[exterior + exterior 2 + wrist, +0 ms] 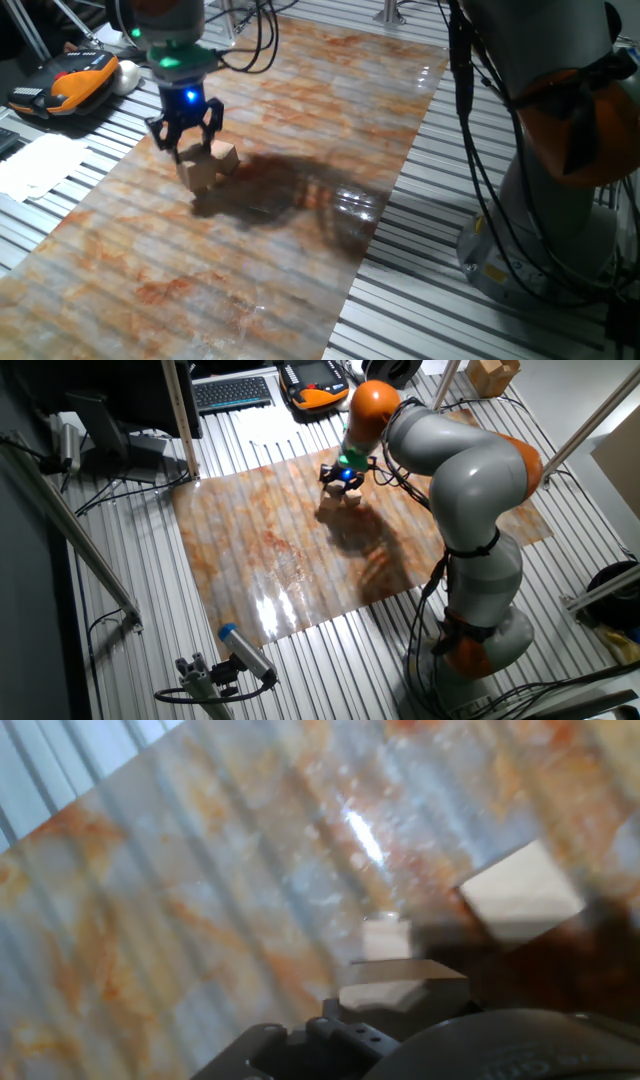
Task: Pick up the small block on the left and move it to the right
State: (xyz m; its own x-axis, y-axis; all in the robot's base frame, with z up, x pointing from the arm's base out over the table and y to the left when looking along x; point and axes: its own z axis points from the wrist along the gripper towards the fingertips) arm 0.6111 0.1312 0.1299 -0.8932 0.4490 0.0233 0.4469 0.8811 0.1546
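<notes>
The small block [200,173], the largest light-tan wooden cube, is held in my gripper above the marbled mat [250,260] at the left. A middle-sized tan cube [226,156] stands just right of it. My gripper [187,140] hangs with its fingers closed on the small block. In the other fixed view the gripper [343,479] is above both cubes [330,509]. The hand view is blurred: a big tan cube [520,892] at the right, a tiny tan cube [385,937] mid-frame, and another tan face [400,985] near the hand.
An orange and black hand-held device [65,82] and white papers [35,165] lie left of the mat on the slatted table. The robot base [560,150] and its cables stand at the right. A keyboard [232,392] lies beyond the mat.
</notes>
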